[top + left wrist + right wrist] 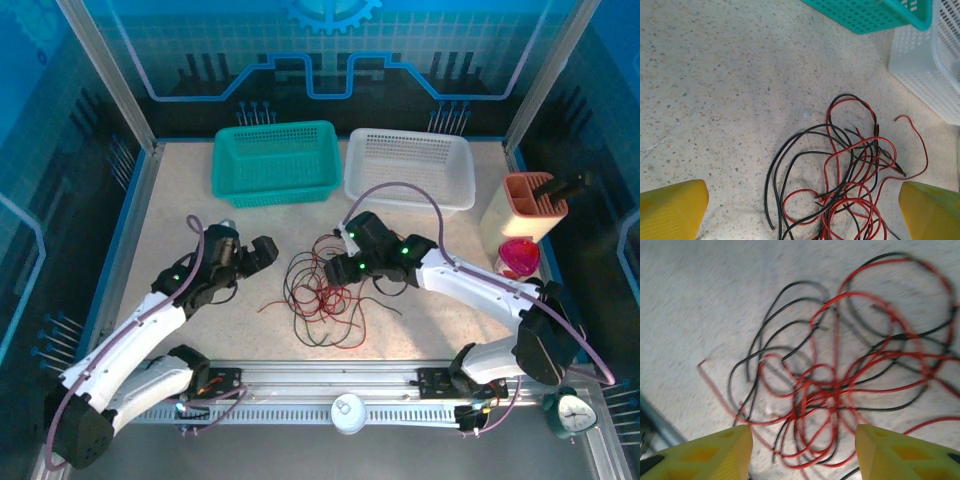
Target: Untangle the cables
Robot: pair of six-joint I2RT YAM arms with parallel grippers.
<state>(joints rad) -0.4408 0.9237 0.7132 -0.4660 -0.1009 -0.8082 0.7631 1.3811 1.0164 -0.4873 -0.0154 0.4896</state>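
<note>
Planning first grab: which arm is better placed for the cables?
Right, likely: the right gripper hangs over the cables, tangle framed between its fingers. The left gripper, open, sits off beside them.

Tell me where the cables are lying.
In the top view, the cables lie tangled at mid-table, on the near side of the teal basket and white basket.

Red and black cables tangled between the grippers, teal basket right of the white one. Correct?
No: top external view shows the teal basket left of the white basket. The cables do lie tangled between the left gripper and the right gripper.
</note>
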